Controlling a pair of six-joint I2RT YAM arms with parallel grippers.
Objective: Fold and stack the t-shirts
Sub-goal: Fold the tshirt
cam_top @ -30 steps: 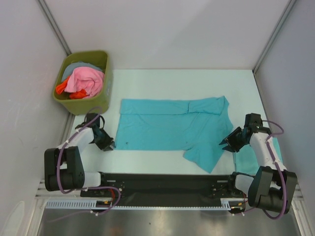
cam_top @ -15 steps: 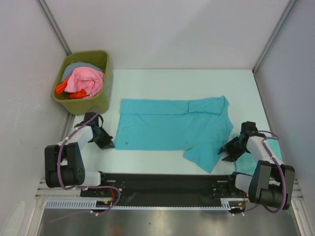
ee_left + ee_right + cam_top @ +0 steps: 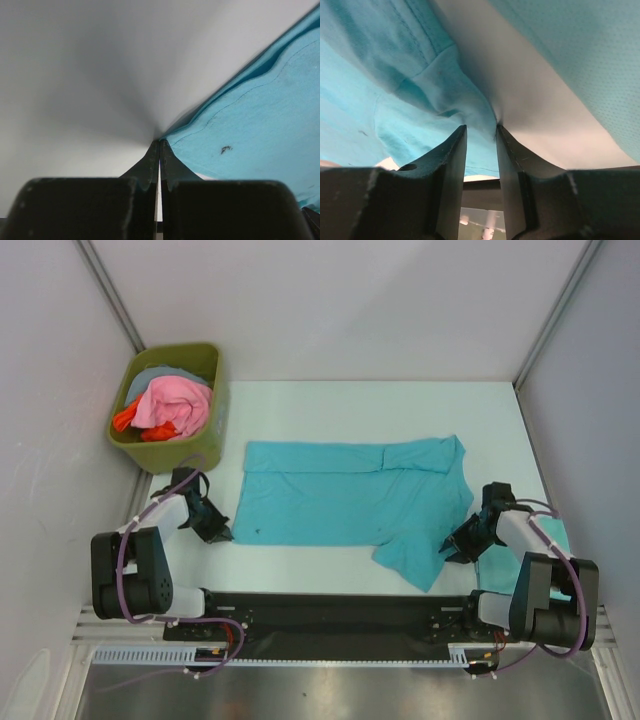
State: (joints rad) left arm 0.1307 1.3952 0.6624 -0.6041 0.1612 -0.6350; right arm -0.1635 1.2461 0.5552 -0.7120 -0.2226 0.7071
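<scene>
Matt thin-cloth t-shirt (image 3: 340, 495), smooth white table (image 3: 300, 410)

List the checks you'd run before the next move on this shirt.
1. Left gripper jaws shut on the t-shirt at its near-left corner: ok.
2. Right gripper jaws astride a fold at the shirt's right edge: ok.
3. Right jaws closed on that fold: not ok, open.
4. Second teal cloth outside the right jaws: ok.
5. Shirt lying flat: not ok, far edge folded over, right side rumpled.

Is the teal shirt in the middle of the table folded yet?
Only partly: the t-shirt lies mostly flat, its far edge folded over, one sleeve sticking out near right.
</scene>
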